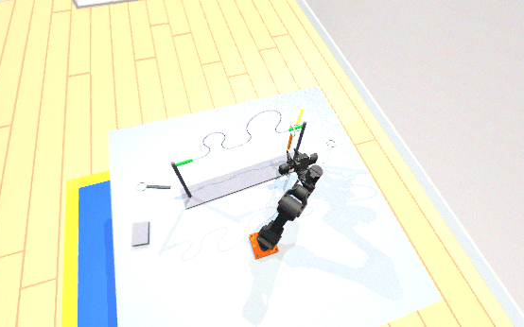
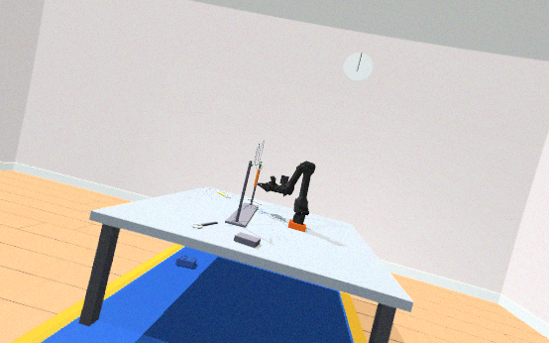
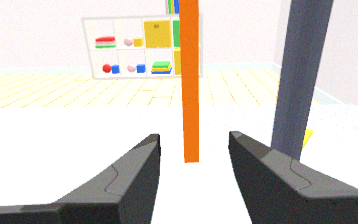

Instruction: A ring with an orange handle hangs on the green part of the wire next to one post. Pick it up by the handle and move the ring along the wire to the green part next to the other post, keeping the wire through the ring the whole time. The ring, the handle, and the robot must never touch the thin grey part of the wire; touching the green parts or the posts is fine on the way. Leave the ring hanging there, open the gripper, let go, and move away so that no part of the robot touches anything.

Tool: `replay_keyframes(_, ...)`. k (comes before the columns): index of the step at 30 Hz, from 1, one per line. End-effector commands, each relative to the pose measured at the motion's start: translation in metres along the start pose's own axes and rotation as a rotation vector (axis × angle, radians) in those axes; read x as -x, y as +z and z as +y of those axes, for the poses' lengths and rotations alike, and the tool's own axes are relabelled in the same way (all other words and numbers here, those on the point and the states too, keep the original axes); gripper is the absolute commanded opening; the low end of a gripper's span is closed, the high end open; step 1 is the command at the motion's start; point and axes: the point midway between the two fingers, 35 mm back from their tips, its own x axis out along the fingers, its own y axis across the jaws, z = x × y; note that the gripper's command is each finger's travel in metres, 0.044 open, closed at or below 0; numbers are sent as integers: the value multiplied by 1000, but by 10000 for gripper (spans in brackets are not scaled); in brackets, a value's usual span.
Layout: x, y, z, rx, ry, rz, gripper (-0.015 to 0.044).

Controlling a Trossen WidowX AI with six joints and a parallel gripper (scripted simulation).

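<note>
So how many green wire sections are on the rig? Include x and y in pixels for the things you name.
2: one bright green wire section (image 1: 184,163) at the dark post nearer the grey block, the other bright green wire section (image 1: 296,128) at the post nearer the arm's black fingers (image 1: 290,153).

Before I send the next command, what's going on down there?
The arm's gripper is partly open and lined up with the orange handle, which shows between its fingers in the wrist view. Nothing is gripped. The ring hangs at the green part of the wire next to the post nearer the gripper. The trip along the wire to the other post is not yet begun.
</note>
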Motion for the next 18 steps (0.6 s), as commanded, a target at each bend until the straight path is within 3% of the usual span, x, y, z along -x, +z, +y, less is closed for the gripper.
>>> replay_keyframes(1,-8,2,-2,3,-3,-4,160)
replay_keyframes(18,-35,3,-1,3,-3,-8,160)
